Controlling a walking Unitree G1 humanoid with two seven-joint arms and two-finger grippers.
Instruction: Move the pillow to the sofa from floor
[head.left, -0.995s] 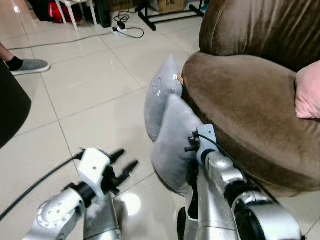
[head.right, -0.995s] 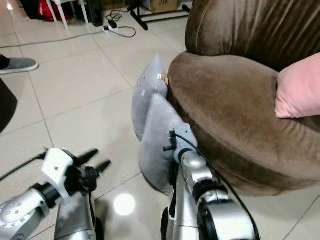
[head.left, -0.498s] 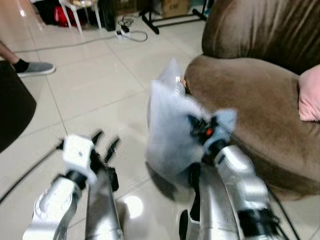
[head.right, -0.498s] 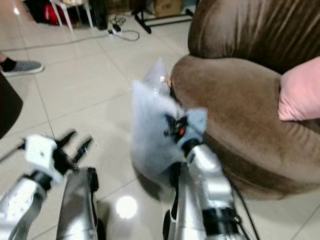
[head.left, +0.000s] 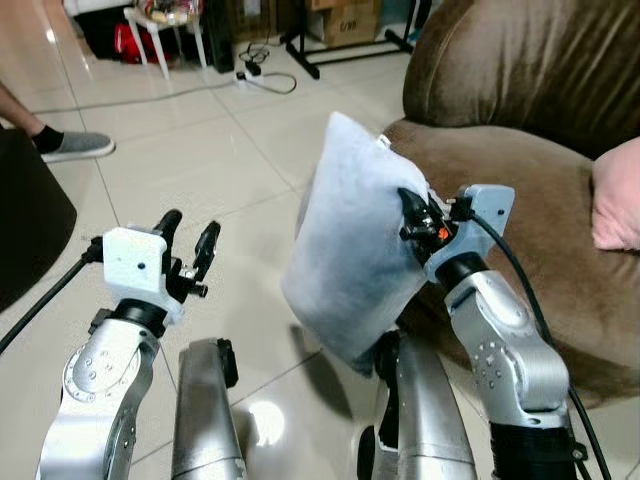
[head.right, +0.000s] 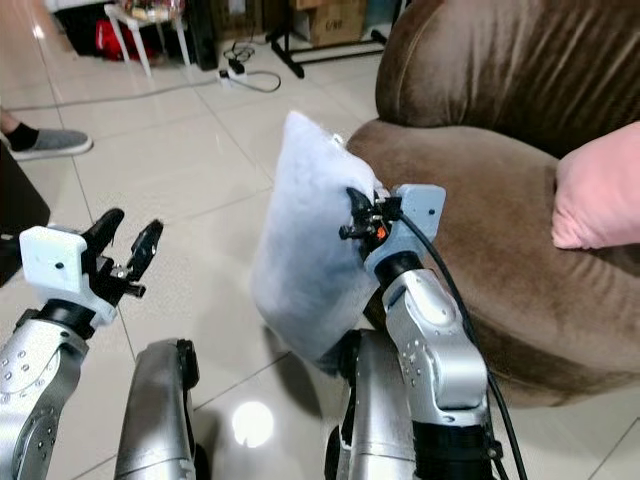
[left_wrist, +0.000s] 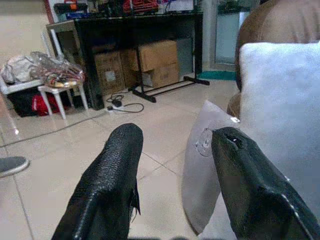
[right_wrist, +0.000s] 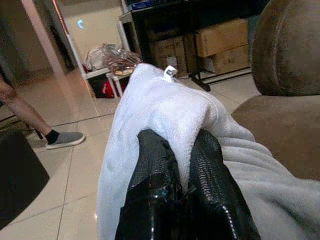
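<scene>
Lifting: right pincer (head.left: 408, 212) clamped on pillow (head.left: 345, 260), now raised off floor (head.left: 200, 190), frame centre; left pincer (head.left: 187, 242) open; sofa (head.left: 520, 190) next.

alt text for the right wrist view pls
The right gripper pinches a fold of a pale grey pillow, held up off the tiled floor. A brown sofa is beside it, and cardboard boxes and a person's leg are behind.

Light: bright, even indoor light.
Glare: white spot on the glossy beige tiled floor (head.left: 262, 420), lower centre.
Shadow: dark patch under the light grey fabric pillow (head.left: 350, 245).
Focus: head views sharp; wrist views slightly soft.
</scene>
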